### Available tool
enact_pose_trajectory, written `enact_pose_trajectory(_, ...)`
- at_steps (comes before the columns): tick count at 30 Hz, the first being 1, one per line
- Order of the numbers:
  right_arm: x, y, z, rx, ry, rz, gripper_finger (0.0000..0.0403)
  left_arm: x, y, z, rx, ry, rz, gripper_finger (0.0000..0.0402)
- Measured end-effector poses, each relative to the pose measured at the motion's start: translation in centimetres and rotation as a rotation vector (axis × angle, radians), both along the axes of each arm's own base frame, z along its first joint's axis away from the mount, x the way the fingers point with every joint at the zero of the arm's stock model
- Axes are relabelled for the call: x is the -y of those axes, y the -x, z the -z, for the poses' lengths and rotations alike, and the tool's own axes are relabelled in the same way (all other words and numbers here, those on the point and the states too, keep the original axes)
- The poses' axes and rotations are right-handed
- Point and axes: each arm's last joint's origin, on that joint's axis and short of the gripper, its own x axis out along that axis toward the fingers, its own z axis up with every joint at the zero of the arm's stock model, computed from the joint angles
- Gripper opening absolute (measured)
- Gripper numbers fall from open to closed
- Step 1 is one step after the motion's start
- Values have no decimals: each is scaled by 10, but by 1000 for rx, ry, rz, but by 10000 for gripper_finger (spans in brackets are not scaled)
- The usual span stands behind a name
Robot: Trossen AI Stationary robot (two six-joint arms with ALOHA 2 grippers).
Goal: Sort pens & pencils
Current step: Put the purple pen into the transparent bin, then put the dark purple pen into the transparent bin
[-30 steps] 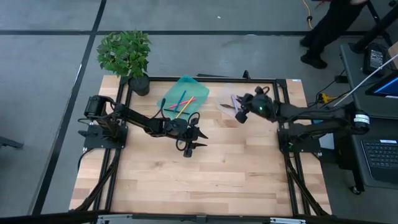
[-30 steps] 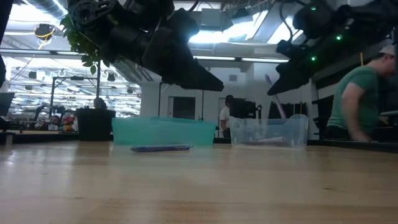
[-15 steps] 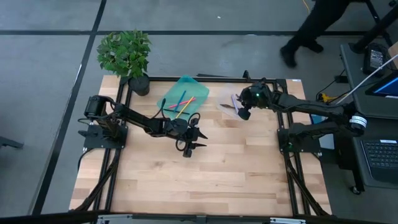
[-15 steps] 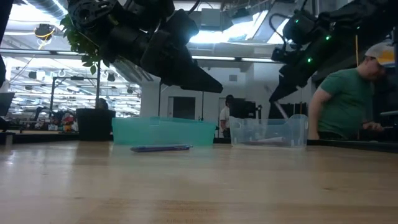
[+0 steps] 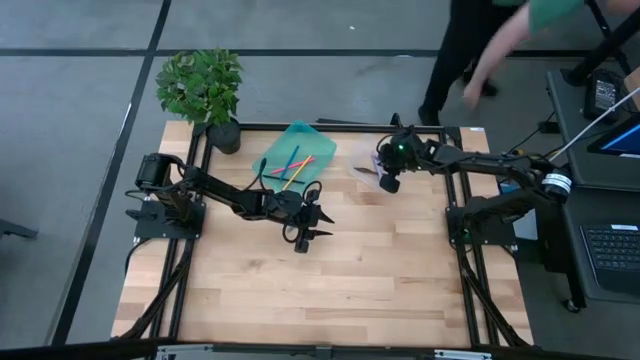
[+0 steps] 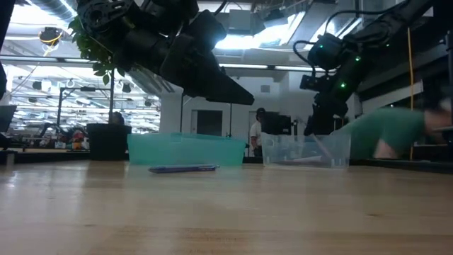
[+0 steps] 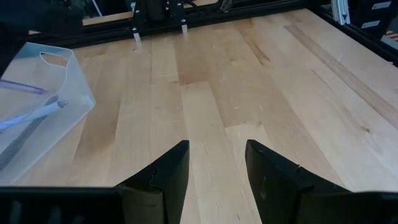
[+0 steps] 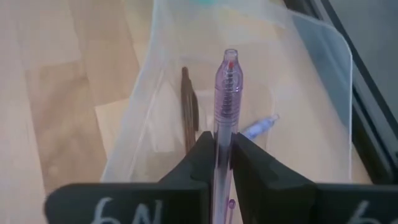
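Note:
My right gripper point(image 8: 222, 140) hangs over the clear tray point(image 5: 368, 165) near the table's far right, shut on a lavender pen point(image 8: 227, 93). A dark pen point(image 8: 188, 102) and a pale blue one point(image 8: 260, 126) lie in that tray. The teal tray point(image 5: 300, 140) holds pink, yellow and blue sticks point(image 5: 290, 165). One dark blue pen point(image 6: 182, 168) lies flat on the table in front of the teal tray. My left gripper point(image 5: 325, 225) is open above the table's middle, holding nothing. My right gripper pinches the lavender pen between its two fingers, on the lower part of the barrel point(image 8: 222, 127). The pen lies along the fingers, and its clicker end point(image 8: 231, 56) sticks out past the fingertips. It is lifted clear above the clear tray's inside.
A potted plant point(image 5: 205, 90) stands at the far left corner. A black frame point(image 5: 330, 127) runs round the table. A person point(image 5: 490, 40) moves beyond the far right corner. Bare wood point(image 5: 320, 290) fills the near half of the table.
My right gripper has swung toward the far edge and come down over the clear tray, still shut on the lavender pen. The person beyond the table's right side has walked and bent over.

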Motion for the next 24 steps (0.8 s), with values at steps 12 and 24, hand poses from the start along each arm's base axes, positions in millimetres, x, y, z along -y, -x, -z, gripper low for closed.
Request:
enact_pose_trajectory(12, 6, -10, 8, -42, -29, -19, 95, 1, 0, 0, -8, 29, -11, 151)
enact_pose_trajectory(24, 7, -11, 7, -4, -46, 56, 208, 0, 1, 2, -23, 1, -75, 151)
